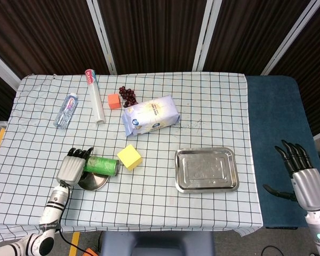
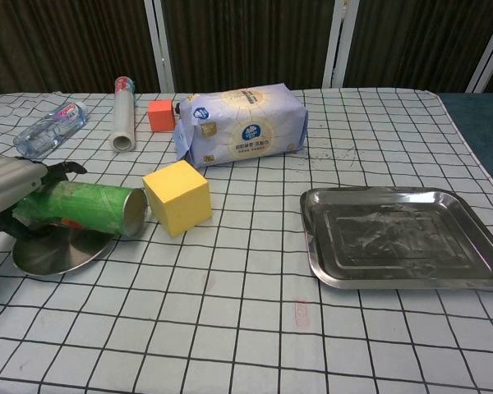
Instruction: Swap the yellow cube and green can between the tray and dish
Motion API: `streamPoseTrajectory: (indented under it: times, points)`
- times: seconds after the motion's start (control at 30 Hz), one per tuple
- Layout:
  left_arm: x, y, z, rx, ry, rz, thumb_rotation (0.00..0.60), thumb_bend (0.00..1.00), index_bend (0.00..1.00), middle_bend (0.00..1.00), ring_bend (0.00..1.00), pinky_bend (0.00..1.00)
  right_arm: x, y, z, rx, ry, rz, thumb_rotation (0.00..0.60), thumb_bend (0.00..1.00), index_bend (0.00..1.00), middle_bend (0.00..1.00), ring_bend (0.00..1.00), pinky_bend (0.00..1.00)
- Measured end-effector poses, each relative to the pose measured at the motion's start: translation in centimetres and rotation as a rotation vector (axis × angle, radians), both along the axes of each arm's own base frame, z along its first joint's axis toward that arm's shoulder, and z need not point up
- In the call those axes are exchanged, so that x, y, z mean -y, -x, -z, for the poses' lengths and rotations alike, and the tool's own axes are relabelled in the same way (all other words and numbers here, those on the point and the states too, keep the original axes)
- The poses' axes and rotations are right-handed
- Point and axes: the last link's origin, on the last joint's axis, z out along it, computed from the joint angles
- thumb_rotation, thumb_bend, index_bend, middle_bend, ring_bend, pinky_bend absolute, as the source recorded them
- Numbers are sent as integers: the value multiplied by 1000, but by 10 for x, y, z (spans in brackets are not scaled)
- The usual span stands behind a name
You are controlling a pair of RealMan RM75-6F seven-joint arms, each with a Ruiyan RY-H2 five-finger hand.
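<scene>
The left hand [image 1: 71, 167] wraps its dark fingers [image 2: 63, 170] over the green can [image 2: 86, 209], a labelled tube lying on its side across the round metal dish [image 2: 51, 253], open end beside the yellow cube [image 2: 177, 196] on the cloth, while the right hand [image 1: 300, 174] hangs spread off-table past the bare steel tray [image 2: 404, 239]

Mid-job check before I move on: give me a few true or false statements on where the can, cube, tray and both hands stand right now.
1. The left hand is wrapped over the green can. True.
2. The yellow cube sits in the tray. False: it rests on the tablecloth beside the can's open end.
3. The can stands upright. False: it lies on its side over the dish.
4. The tray holds nothing. True.
5. The right hand holds the cube. False: it is off the table's edge, holding nothing.
</scene>
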Motion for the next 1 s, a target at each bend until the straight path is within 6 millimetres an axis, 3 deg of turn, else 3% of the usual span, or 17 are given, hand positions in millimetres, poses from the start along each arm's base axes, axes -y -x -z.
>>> streamPoseTrajectory:
  times: [0.17,0.27,0.4,0.6,0.8,1.0]
  points:
    - [-2,-3,-1,10,-52,60,600,503,436,575,536,502,0,0,0,0,-6,2,600,81,205,24,0,32]
    - [-1,-6,-8,25,-120,82,600,525,481,601,564,531,-1,0,0,7,-13,-1,600,81,207,25,0,32]
    - [5,-17,-17,52,-177,104,600,532,498,605,569,543,-2,-1,-1,13,-21,-12,600,81,208,24,0,32]
    - [36,-50,-19,108,-124,178,600,530,483,603,568,543,-2,-1,-3,17,-24,-20,600,81,208,23,0,32]
    - [77,-71,6,83,38,264,600,523,476,593,561,543,-4,-1,-6,36,-20,-34,600,81,208,21,0,32]
    - [88,-86,45,78,126,285,600,515,463,557,530,534,-6,0,-8,43,-33,-46,600,81,208,21,0,32]
